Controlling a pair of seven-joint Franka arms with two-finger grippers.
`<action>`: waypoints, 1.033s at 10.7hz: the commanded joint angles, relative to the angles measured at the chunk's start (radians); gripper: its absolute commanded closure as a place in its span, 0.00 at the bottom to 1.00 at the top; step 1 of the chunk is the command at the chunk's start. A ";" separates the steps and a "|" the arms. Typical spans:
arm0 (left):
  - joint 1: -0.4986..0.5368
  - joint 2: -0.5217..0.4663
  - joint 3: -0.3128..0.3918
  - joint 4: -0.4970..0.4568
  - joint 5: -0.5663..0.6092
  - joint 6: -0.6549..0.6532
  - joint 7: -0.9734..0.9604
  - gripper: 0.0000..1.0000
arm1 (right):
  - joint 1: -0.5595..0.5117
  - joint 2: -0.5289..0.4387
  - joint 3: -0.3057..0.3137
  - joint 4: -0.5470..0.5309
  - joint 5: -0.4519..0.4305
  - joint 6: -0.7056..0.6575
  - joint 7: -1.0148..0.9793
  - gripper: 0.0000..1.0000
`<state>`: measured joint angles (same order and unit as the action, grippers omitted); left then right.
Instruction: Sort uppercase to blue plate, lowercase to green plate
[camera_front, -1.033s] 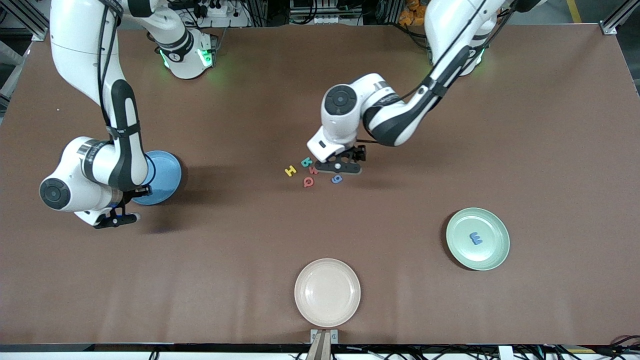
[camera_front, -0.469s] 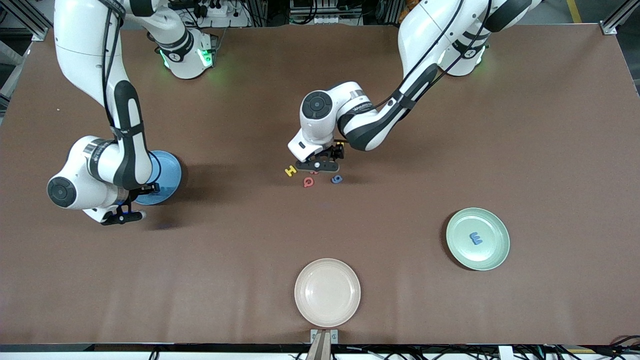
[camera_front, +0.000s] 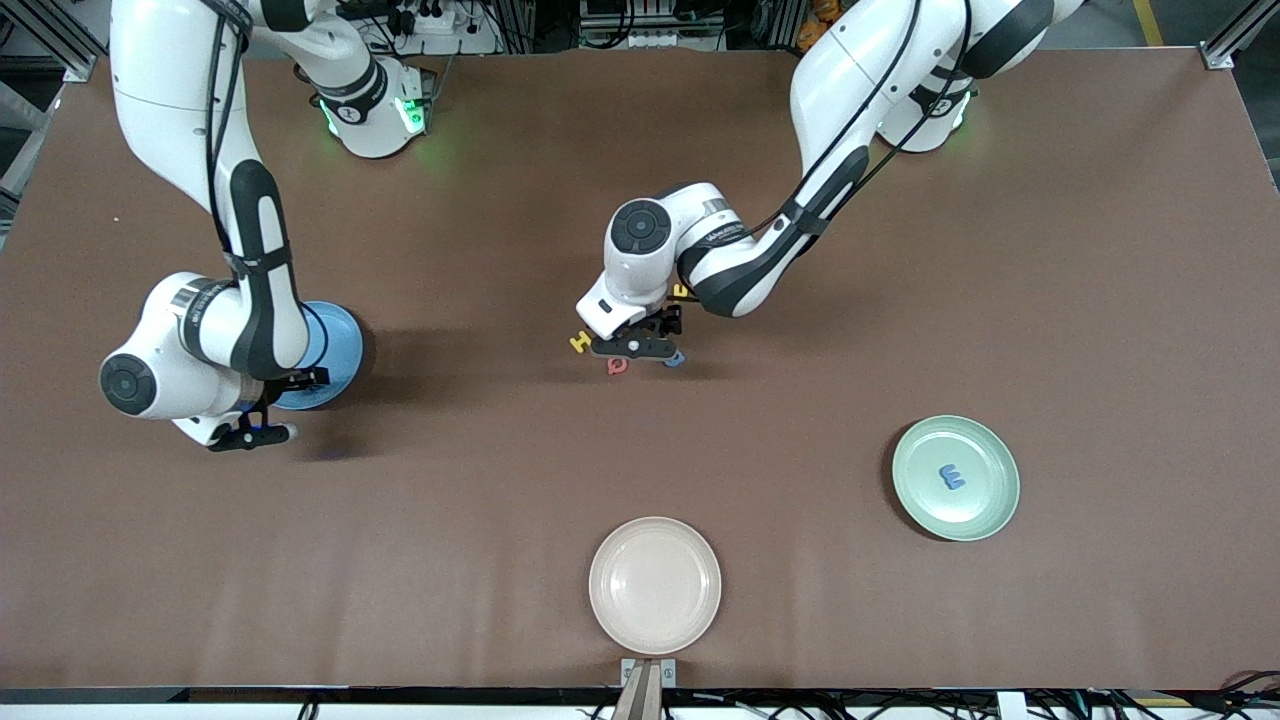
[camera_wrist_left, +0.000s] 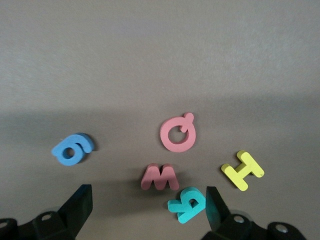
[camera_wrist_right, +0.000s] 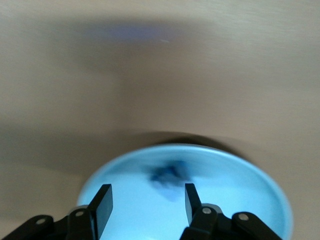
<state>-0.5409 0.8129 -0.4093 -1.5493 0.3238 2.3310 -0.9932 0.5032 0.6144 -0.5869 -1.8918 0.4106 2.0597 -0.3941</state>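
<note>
My left gripper (camera_front: 640, 348) (camera_wrist_left: 146, 210) hangs open, low over a cluster of foam letters mid-table. The red lowercase m/w (camera_wrist_left: 160, 177) and the teal uppercase R (camera_wrist_left: 187, 204) lie between its fingers. Around them are the red Q (camera_wrist_left: 178, 133) (camera_front: 617, 366), yellow H (camera_wrist_left: 242, 170) (camera_front: 579, 342) and blue g-like letter (camera_wrist_left: 72, 148) (camera_front: 676, 359). My right gripper (camera_front: 262, 432) (camera_wrist_right: 147, 205) is open and empty over the blue plate (camera_front: 338, 345) (camera_wrist_right: 240, 190), where a blurred dark blue letter (camera_wrist_right: 167, 175) lies. The green plate (camera_front: 990, 510) holds a blue e (camera_front: 951, 477).
A beige plate (camera_front: 655, 584) with nothing on it sits near the table's front edge, nearer the front camera than the letter cluster. The right arm's elbow covers much of the blue plate in the front view.
The left arm has swung toward the right arm's end and settled over the letter cluster, now covering most of it. The right arm has shifted slightly by the blue plate.
</note>
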 joint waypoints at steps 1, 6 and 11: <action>-0.039 0.049 0.027 0.046 0.000 0.022 -0.005 0.00 | 0.009 -0.061 0.079 -0.004 0.004 0.000 0.159 0.33; -0.045 0.065 0.043 0.060 -0.002 0.034 -0.001 0.00 | 0.008 -0.094 0.195 0.030 -0.010 0.014 0.365 0.35; -0.044 0.069 0.059 0.060 -0.002 0.034 0.022 0.03 | 0.015 -0.114 0.289 0.034 -0.012 0.060 0.500 0.49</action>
<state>-0.5721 0.8703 -0.3674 -1.5116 0.3238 2.3624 -0.9865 0.5286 0.5375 -0.3179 -1.8432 0.4090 2.1198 0.0752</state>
